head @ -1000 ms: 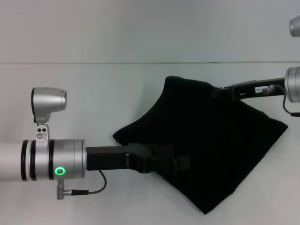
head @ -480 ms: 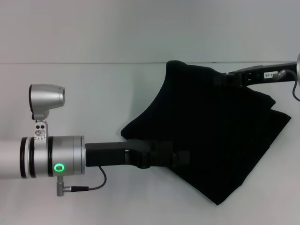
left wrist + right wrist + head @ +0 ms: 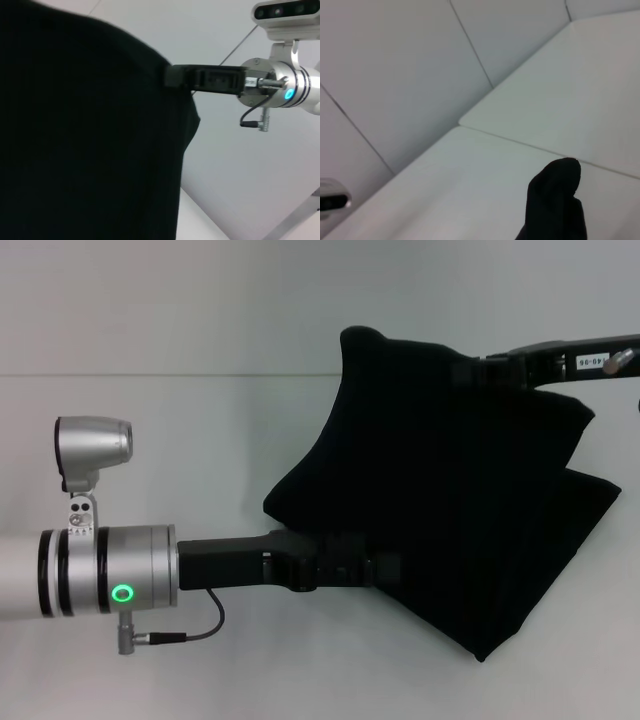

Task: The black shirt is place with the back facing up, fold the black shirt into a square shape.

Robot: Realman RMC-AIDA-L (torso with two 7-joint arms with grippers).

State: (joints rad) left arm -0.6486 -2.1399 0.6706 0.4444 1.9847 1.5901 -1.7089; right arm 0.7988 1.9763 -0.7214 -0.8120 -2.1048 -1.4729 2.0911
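Head view: the black shirt (image 3: 450, 490) hangs between both grippers, left gripper (image 3: 385, 570) pinching its lower-middle edge, right gripper (image 3: 470, 372) pinching the upper right.

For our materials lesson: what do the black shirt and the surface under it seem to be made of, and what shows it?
The black shirt: soft matte woven or knit fabric, probably cotton; it drapes and hangs in limp folds between the two arms. The table: smooth, pale, hard-looking surface with a faint sheen, perhaps laminate; exact material unclear.
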